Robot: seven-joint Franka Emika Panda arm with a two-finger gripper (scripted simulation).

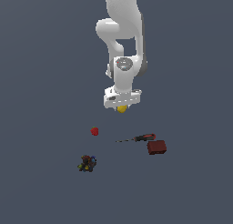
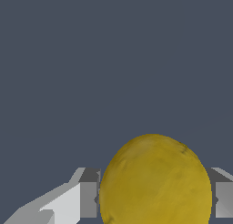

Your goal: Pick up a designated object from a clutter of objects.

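I see the gripper (image 1: 122, 107) pinching the yellow ball (image 2: 155, 182), a finger (image 2: 88, 193) pressed on each side of it in the wrist view. In the exterior view the ball (image 1: 122, 109) peeks out just under the white hand. From the ball, the red fruit (image 1: 94, 131) lies at about 8 o'clock, the screwdriver (image 1: 139, 138) at 5 o'clock with the dark red box (image 1: 156, 147) just beside its handle, and the multicoloured lump (image 1: 87, 163) at 7 o'clock, well apart
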